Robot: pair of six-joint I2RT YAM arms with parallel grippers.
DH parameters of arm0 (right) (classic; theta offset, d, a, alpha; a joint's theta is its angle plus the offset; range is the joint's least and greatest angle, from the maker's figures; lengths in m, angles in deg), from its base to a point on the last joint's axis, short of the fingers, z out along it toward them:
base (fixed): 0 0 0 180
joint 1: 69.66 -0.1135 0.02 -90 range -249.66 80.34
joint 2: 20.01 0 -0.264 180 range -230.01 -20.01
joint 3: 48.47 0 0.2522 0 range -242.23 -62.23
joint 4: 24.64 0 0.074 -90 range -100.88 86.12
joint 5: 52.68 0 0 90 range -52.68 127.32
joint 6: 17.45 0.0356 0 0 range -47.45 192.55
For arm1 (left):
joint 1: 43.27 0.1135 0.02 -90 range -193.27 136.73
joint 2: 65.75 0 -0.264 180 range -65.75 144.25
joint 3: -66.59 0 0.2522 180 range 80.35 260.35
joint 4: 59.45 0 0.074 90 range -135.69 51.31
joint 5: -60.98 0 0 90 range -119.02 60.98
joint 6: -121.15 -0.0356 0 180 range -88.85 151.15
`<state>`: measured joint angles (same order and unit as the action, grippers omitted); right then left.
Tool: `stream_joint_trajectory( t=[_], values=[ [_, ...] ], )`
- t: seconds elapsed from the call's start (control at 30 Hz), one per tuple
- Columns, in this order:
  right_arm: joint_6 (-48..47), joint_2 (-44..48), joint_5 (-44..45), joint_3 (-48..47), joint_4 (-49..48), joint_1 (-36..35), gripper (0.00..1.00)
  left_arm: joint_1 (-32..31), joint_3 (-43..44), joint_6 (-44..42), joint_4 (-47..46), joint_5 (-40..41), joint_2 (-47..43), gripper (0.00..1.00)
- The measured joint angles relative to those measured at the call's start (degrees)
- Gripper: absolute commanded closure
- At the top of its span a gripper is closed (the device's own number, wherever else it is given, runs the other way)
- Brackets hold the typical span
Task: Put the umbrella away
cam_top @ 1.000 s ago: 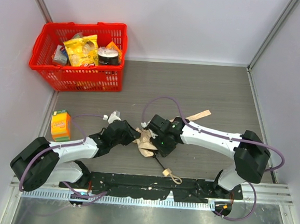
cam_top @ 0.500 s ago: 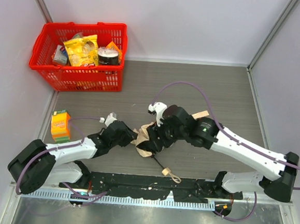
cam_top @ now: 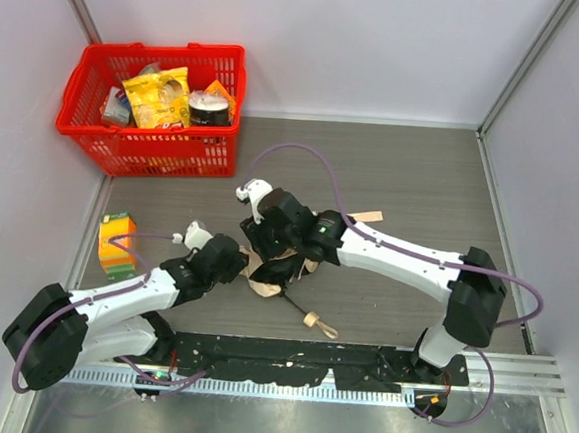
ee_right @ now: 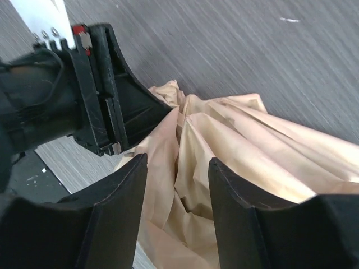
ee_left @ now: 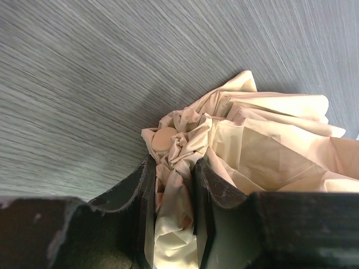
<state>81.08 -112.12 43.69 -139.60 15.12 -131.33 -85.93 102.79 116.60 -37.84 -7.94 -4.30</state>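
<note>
The umbrella (cam_top: 267, 279) lies bunched on the grey table, its pale beige canopy crumpled. Its thin black shaft runs to the cream handle (cam_top: 312, 321), and the beige strap (cam_top: 366, 218) sticks out to the right. My left gripper (cam_top: 238, 264) is shut on a fold of canopy at the umbrella's left end; the left wrist view shows the fabric (ee_left: 263, 145) pinched between the fingers (ee_left: 140, 196). My right gripper (cam_top: 278, 263) hangs over the canopy (ee_right: 252, 157) with its jaws apart, fabric lying between the fingers (ee_right: 112, 213). The left gripper (ee_right: 120, 120) shows close ahead in the right wrist view.
A red basket (cam_top: 149, 150) holding snack packs stands at the back left. An orange and green carton (cam_top: 117, 245) stands behind the left arm. A black mat (cam_top: 259, 355) runs along the near edge. Walls close in on both sides.
My right arm has swung left and now sits over the canopy. The umbrella, with its handle and strap, has shifted left. My left gripper has drawn back to the left, still holding fabric.
</note>
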Motion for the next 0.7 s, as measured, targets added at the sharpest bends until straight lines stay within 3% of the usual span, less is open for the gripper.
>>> stream_joint_trajectory(
  t=[0.17,0.23,0.33,0.57,0.7],
  values=[
    [-0.7,-2.4,-1.7,1.2,-0.2,-1.0,0.28,0.0,0.6,1.1,2.8,2.6,-0.6,1.0],
    [1.9,-1.3,0.5,1.5,1.5,-1.4,0.29,0.0,0.7,1.4,3.5,3.5,-0.8,1.0],
    [14.4,-0.2,5.8,-3.0,9.2,-1.0,0.29,0.0,0.7,2.2,4.0,4.5,-0.8,1.0],
    [48.0,5.9,12.3,-4.4,15.2,1.0,0.23,0.0,0.7,2.7,4.0,6.4,-0.7,1.0],
    [61.9,5.9,12.9,-4.4,17.9,0.7,0.23,0.0,0.7,2.6,4.0,7.1,-0.7,1.0]
  ],
)
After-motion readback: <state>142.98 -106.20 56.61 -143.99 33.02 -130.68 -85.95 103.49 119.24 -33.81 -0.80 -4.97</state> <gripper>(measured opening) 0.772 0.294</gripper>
